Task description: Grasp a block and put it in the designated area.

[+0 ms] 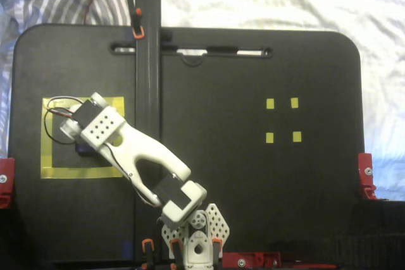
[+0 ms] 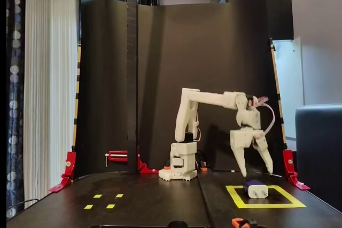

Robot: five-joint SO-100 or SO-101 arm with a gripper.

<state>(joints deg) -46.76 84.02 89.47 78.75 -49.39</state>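
- The black table (image 1: 253,188) carried everything; the arm's base (image 2: 182,164) stood on it.
- The designated area (image 2: 291,204), a yellow tape square, lay on the table, left of the base in the top-down fixed view (image 1: 47,137).
- The gripper (image 2: 255,173) hung above the designated area, its 2 fingers spread wide apart and holding nothing.
- The block (image 2: 256,190) rested on the table inside the designated area, directly below the gripper and clear of both fingers, its pale prongs facing the front camera.
- 4 small yellow squares (image 1: 282,120) sat well apart from the designated area.

Navy block (image 2: 256,189) lies inside yellow-taped designated area (image 2: 291,204).
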